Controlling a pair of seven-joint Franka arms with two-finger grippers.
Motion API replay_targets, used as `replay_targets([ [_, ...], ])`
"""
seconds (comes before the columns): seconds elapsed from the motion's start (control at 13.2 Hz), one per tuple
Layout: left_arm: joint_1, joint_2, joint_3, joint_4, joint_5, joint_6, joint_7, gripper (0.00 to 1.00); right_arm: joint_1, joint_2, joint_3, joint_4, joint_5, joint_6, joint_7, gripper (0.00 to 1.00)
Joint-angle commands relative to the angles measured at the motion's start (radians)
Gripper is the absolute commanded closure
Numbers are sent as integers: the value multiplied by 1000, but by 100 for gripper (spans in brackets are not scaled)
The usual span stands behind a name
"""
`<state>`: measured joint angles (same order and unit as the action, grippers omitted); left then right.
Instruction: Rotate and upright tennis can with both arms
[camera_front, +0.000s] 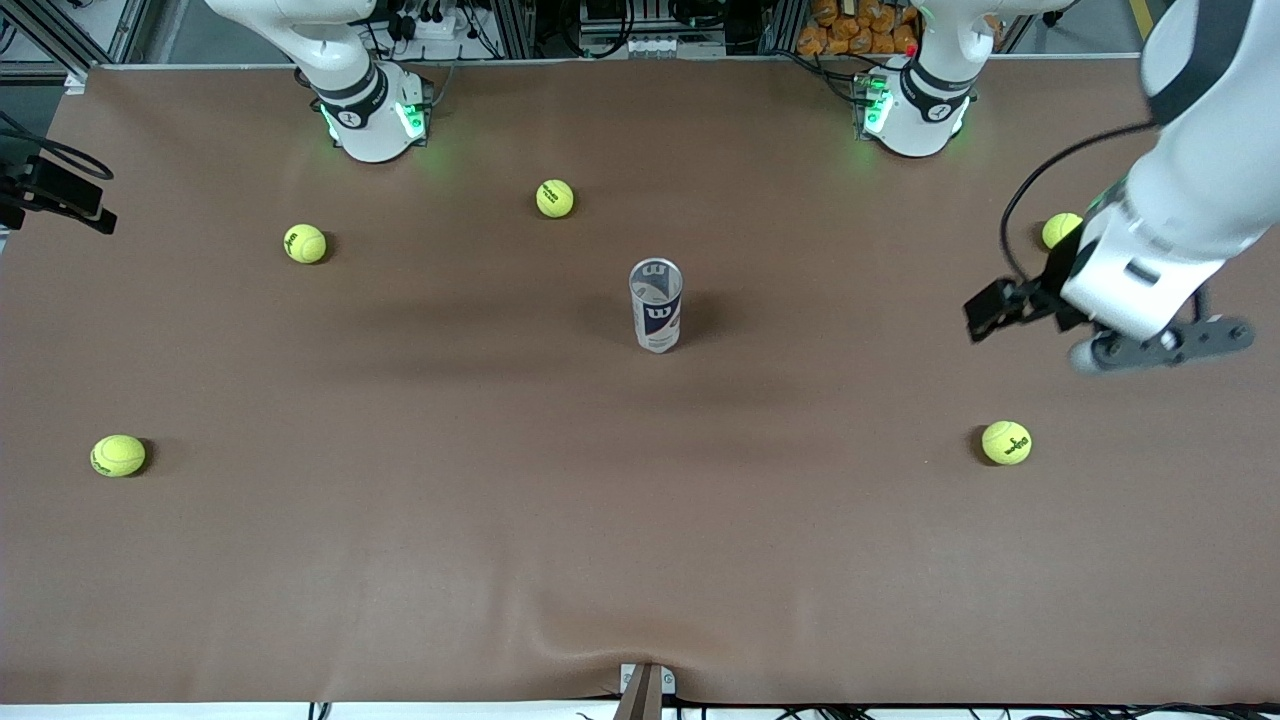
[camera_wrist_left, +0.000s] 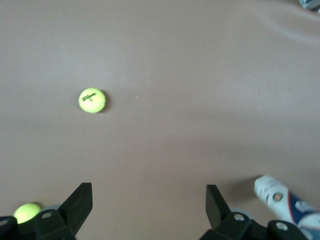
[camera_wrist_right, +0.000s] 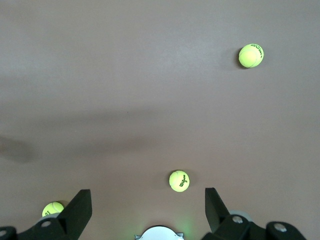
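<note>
Tennis can (camera_front: 656, 306) stands upright near the middle of the brown table (camera_front: 500, 560), on its own, nothing touching it: slim clear cylinder, silvery rim at the open-looking top, label in white and navy with a "W" and a touch of red low down. Largest item in sight is the left arm (camera_front: 1190, 190), white with a grey-black joint, coming in high toward its own end of the table from the can; black cable loops off it. Left gripper (camera_front: 1000, 310) hangs in the air well apart from the can, over bare table, fingers spread wide with nothing between them; its wrist view catches the can's label (camera_wrist_left: 285, 200) just by one finger. Right arm (camera_front: 320, 40) shows only near its green-lit base and at its gripper; it waits. Right gripper (camera_wrist_right: 147, 212) is seen at the edge of the front view and in its own wrist view, high over the table, fingers (camera_wrist_right: 80, 205) parted and empty. Five tennis balls lie scattered round the can, all well apart from it: one (camera_front: 555, 198) farther from the front camera than the can, one (camera_front: 305, 243) toward the right arm's end, one (camera_front: 118, 455) nearer and at that same end, one (camera_front: 1006, 442) nearer toward the left arm's end, one (camera_front: 1058, 229) partly hidden by the left arm.
</note>
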<state>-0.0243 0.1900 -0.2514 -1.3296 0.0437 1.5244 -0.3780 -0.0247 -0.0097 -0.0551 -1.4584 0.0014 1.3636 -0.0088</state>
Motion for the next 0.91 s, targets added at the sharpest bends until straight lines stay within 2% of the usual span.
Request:
replay_targets([
  [0.0, 4, -108, 21, -25, -1, -110, 27, 0, -29, -1, 15, 16, 6, -12, -16, 0],
  [0.23, 6, -188, 29, -34, -24, -170, 27, 0, -30, 1, 15, 16, 8, -11, -14, 0],
  [0.3, 6, -193, 37, -42, -24, -170, 31, 0, -31, 1, 15, 16, 9, -11, -14, 0],
  [0.53, 4, -214, 121, -66, -76, -170, 82, 0, -29, 1, 15, 16, 11, -8, -14, 0],
  [0.68, 4, -213, 129, -83, -76, -165, 100, 0, -31, 2, 15, 16, 20, -8, -14, 0],
  [0.83, 6, -213, 130, -126, -74, -107, 128, 0, -31, 2, 15, 16, 20, -6, -14, 0],
])
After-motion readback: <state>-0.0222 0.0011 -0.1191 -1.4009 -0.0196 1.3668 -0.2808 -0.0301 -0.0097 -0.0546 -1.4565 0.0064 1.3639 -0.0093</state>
